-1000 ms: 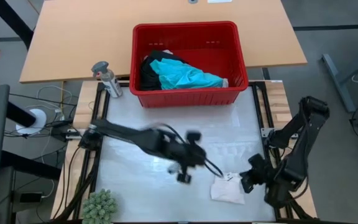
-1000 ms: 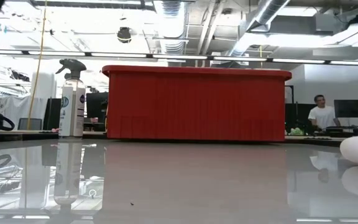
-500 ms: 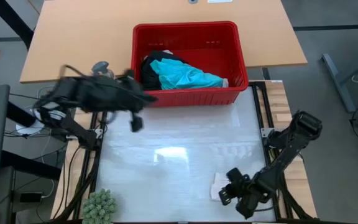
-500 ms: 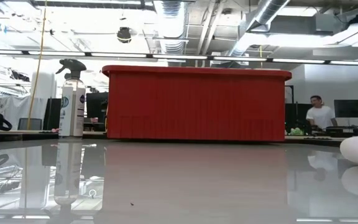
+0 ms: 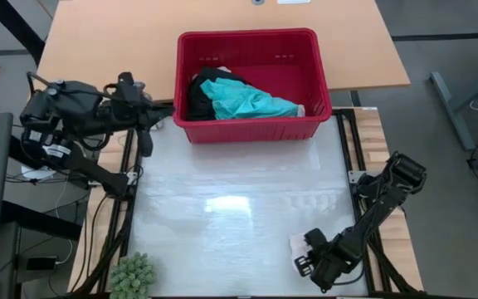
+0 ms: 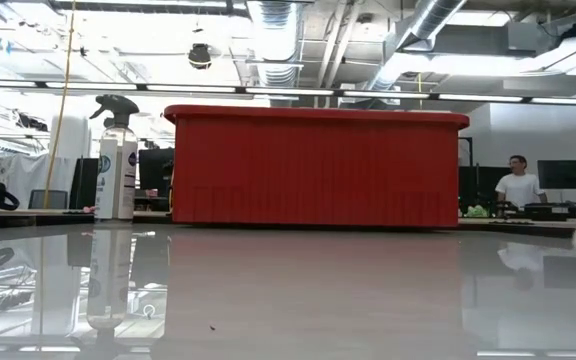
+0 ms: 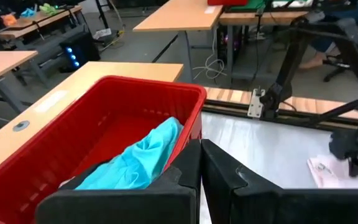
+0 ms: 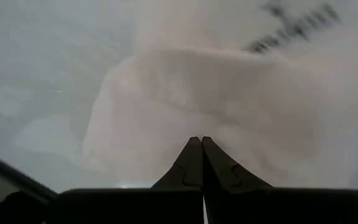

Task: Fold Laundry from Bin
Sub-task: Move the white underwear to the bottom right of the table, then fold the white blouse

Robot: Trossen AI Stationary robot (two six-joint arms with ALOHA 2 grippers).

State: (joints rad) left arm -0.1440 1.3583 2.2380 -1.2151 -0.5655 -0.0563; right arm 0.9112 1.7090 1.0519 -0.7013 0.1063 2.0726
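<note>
Right end effector (image 5: 304, 264), fingers pressed together, sits low right on the table (image 5: 222, 216) against the small pale piece (image 5: 299, 246). Left end effector (image 5: 145, 143), also pressed together, hangs upper left beside the bin (image 5: 251, 83). Inside, the turquoise shirt (image 5: 247, 101) looks soft, light; pinch a loose edge.

No wording we can read, neither on the spray bottle's (image 6: 116, 160) label nor elsewhere.
</note>
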